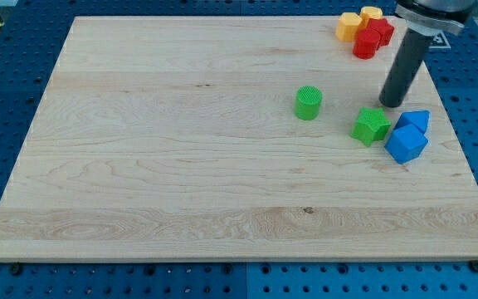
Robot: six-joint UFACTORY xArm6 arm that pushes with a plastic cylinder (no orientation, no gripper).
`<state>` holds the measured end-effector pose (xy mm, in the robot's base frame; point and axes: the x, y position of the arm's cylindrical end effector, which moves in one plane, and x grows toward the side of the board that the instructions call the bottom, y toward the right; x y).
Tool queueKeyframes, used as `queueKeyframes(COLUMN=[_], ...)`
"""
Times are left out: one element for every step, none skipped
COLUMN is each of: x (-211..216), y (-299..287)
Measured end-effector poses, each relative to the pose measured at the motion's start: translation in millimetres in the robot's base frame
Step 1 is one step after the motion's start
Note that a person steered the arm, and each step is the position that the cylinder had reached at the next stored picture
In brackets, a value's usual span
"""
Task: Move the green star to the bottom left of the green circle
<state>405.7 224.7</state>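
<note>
- No brand, label or writing readable anywhere in the view.
- Blue perforated base [15, 100] around all sides of the board, with a yellow-black striped strip at the view's top left corner.
- Wooden board [181, 149], pale with long grain lines, filling most of the view; one small dark knot near the lower middle.
- Dark rod coming down from the view's top right, with my tip [391, 105] on the board, at about 1 o'clock from the green star, just beside it; contact not clear.
- No jaws on this arm, only the straight rod; nothing grasped.
- Two blue blocks, angular in shape, one [406, 144] touching the other [415, 121], just beside the green star at its 3 o'clock.
- Green star [372, 125], bright green with ribbed surface and short points, in the right part of the board, at about 4 o'clock from the green circle.
- Green circle [308, 103], a short upright cylinder, same green, near the star but apart from it.
- Red blocks [372, 37] and two yellow blocks [348, 26] [372, 13] clustered at the view's top right corner, touching each other, exact shapes not clear.
- Wide bare wood at 7 and 9 o'clock from the circle; right edge near the blue blocks.
</note>
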Motion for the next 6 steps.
queueKeyframes(x=[25.8,25.8,40.9,50.9,49.7,48.8], y=[3.7,3.8,3.8,-1.2,-39.8,-90.4])
